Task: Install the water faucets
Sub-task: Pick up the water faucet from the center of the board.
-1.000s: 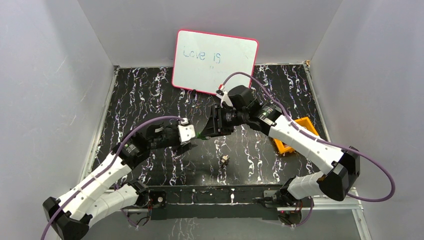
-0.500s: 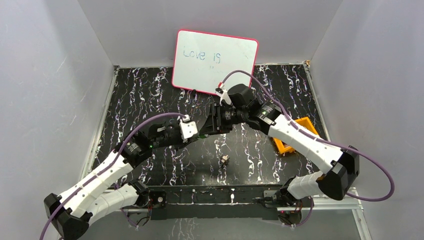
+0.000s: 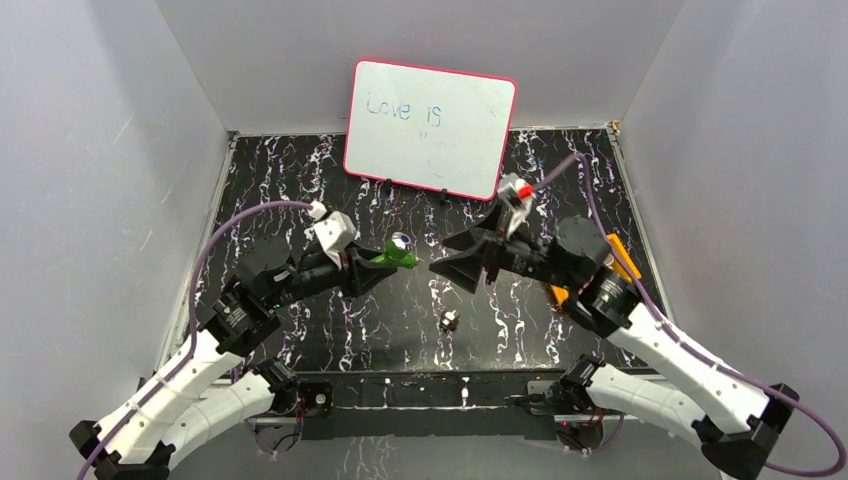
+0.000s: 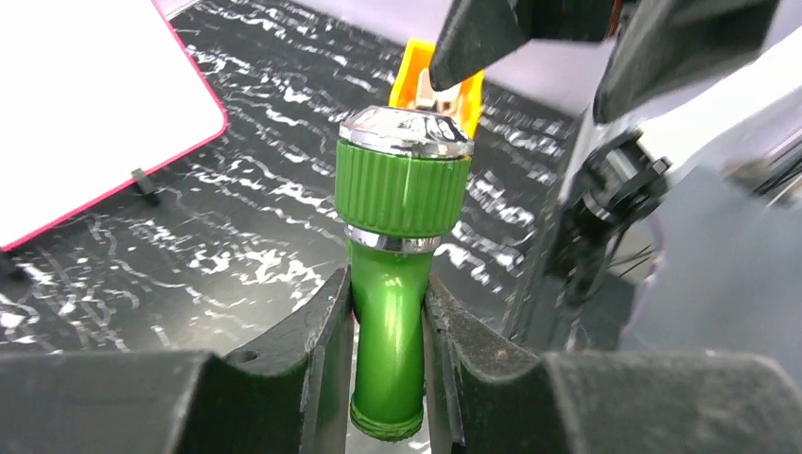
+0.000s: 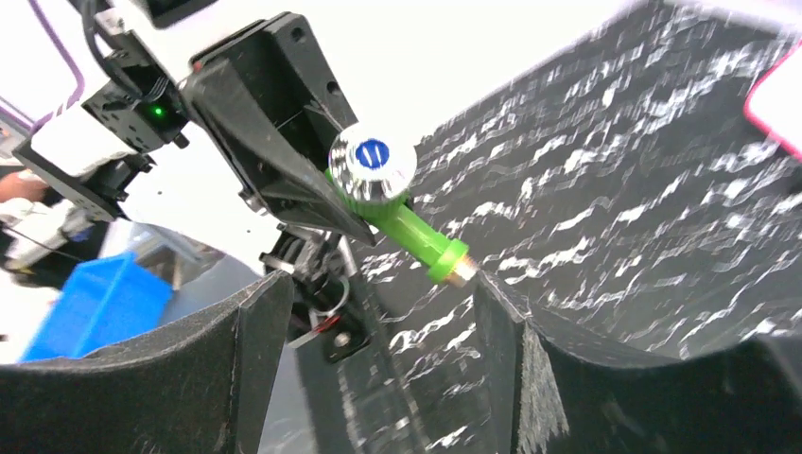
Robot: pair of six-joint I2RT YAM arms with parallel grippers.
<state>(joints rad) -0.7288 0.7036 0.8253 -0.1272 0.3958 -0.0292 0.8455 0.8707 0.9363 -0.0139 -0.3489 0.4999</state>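
Soft, even light from above fills the top view. The green tap [image 3: 393, 256] reads clearly, and the marbled tabletop [image 3: 300, 190] around it carries only faint shadows. The whiteboard [image 3: 431, 128] behind the tap is bright, its writing pale. In the left wrist view the tap is sharp, its silver ring glaring, and everything behind it is softer. In the right wrist view the area above the tap is blown out white, and the tabletop beside it is smeared.

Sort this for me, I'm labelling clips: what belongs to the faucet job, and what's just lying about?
Job: green tap; left end effector gripping it; right end effector, open.
Lying about: whiteboard; orange tray; small metal piece.
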